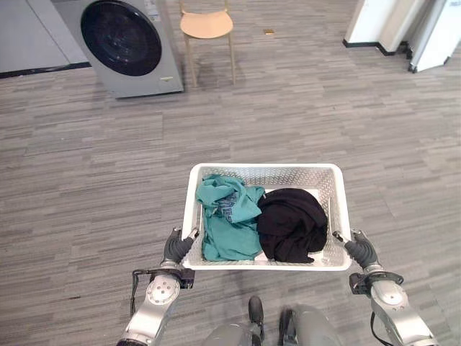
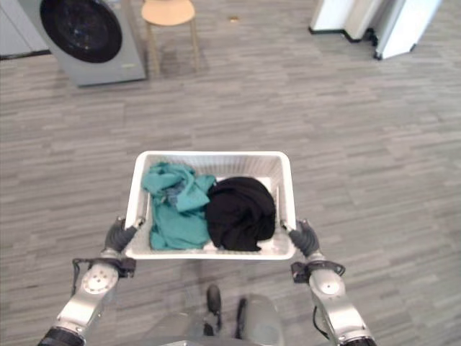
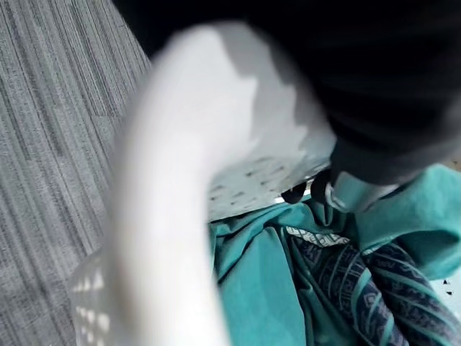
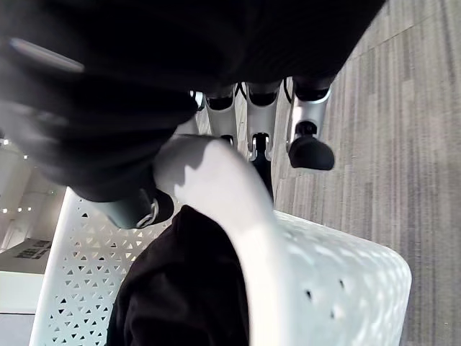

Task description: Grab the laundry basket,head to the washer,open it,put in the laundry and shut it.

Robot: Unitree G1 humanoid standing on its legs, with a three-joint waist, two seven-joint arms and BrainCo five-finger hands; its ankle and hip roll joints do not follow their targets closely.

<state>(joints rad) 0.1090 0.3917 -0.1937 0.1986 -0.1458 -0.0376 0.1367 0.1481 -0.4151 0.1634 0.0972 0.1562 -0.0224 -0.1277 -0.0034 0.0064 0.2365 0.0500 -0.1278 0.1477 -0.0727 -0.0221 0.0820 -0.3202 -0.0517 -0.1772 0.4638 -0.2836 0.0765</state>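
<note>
Laundry basket (image 1: pixel 336 189), two garments inside, fingers of two hands curled round its rim

White basket (image 1: pixel 336 189) (teal, black laundry), washer (image 1: pixel 124 45) shut

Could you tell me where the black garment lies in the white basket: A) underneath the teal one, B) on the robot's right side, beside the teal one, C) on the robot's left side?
B: the black garment fills the right half of the basket, beside the teal garment.

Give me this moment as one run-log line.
phase: carrying | left hand: shut on basket | right hand: shut on basket | washer: closed, ahead-left
</note>
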